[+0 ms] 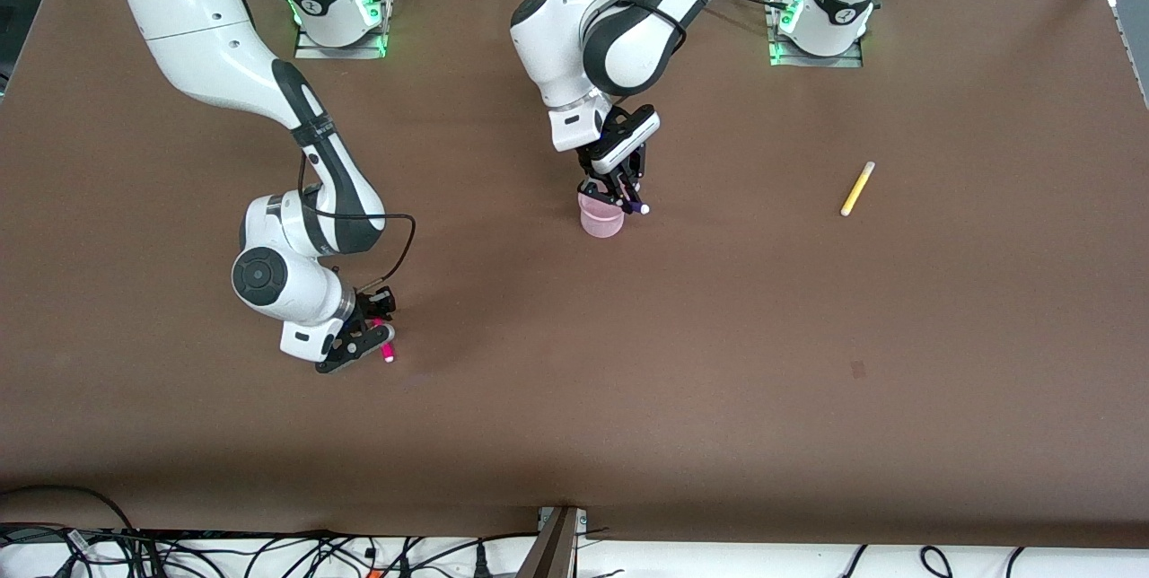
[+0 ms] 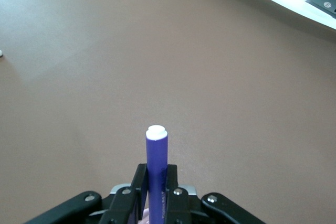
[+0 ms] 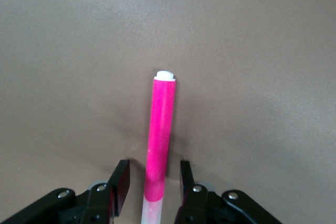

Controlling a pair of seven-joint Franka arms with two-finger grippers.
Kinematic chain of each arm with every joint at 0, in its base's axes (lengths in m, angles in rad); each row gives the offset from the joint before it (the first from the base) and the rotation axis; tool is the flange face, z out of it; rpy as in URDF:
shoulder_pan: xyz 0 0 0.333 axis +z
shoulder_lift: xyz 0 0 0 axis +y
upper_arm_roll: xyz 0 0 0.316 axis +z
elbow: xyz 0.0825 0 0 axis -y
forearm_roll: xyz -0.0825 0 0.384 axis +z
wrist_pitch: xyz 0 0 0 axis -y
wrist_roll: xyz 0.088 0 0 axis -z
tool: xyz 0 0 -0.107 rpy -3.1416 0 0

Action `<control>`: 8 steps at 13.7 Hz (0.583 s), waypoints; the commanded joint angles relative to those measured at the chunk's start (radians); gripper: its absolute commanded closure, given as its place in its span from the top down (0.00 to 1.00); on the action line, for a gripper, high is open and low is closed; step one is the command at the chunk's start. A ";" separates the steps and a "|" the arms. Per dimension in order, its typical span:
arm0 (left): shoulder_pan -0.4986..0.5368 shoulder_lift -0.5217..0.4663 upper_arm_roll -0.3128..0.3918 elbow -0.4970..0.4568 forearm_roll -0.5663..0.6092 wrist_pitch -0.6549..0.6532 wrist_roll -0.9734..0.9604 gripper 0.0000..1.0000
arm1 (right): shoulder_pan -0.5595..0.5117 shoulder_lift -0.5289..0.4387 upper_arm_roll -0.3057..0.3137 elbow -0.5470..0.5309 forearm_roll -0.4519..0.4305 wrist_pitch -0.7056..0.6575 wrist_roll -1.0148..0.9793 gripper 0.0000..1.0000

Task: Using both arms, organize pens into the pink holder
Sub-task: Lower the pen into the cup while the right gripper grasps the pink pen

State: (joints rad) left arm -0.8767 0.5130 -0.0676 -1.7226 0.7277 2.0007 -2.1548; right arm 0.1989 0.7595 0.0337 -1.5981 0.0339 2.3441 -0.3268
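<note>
The pink holder (image 1: 600, 219) stands upright mid-table. My left gripper (image 1: 627, 195) is over the holder's rim and is shut on the dark purple pen (image 1: 636, 207). In the left wrist view the purple pen (image 2: 156, 153) sticks out between the closed fingers of my left gripper (image 2: 156, 182). My right gripper (image 1: 372, 346) is low at the table, toward the right arm's end. It is open, with its fingers either side of the magenta-pink pen (image 1: 388, 354). In the right wrist view that pen (image 3: 161, 129) lies on the table between the fingers of my right gripper (image 3: 152, 182), with gaps on both sides. The yellow pen (image 1: 857, 188) lies toward the left arm's end. The light green pen is not in view.
The brown table top (image 1: 718, 363) carries only these things. Cables lie along the edge nearest the front camera (image 1: 269, 551). The arm bases (image 1: 812, 30) stand along the table's edge farthest from the front camera.
</note>
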 commanded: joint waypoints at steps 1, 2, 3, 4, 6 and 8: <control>-0.016 0.019 0.014 0.046 0.027 -0.017 -0.031 0.48 | -0.007 0.009 0.005 -0.006 0.012 0.035 -0.023 0.29; -0.015 0.019 0.014 0.054 0.027 -0.017 -0.027 0.65 | -0.007 0.011 0.005 -0.006 0.012 0.046 -0.023 0.20; -0.015 0.018 0.014 0.054 0.027 -0.017 -0.023 0.81 | -0.007 0.011 0.003 -0.003 0.011 0.046 -0.023 0.10; -0.015 0.018 0.014 0.054 0.029 -0.019 -0.020 0.93 | -0.007 0.011 0.005 -0.002 0.011 0.046 -0.023 0.03; -0.004 0.000 0.020 0.055 0.029 -0.039 -0.013 0.98 | -0.007 0.009 0.003 0.001 0.011 0.046 -0.024 0.00; 0.060 -0.059 0.025 0.057 0.004 -0.039 0.092 0.98 | -0.007 0.001 0.003 0.003 0.009 0.044 -0.024 0.00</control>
State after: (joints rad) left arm -0.8706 0.5133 -0.0459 -1.6708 0.7295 1.9809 -2.1447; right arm 0.1985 0.7667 0.0336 -1.5970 0.0339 2.3789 -0.3281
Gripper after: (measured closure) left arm 0.088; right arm 0.828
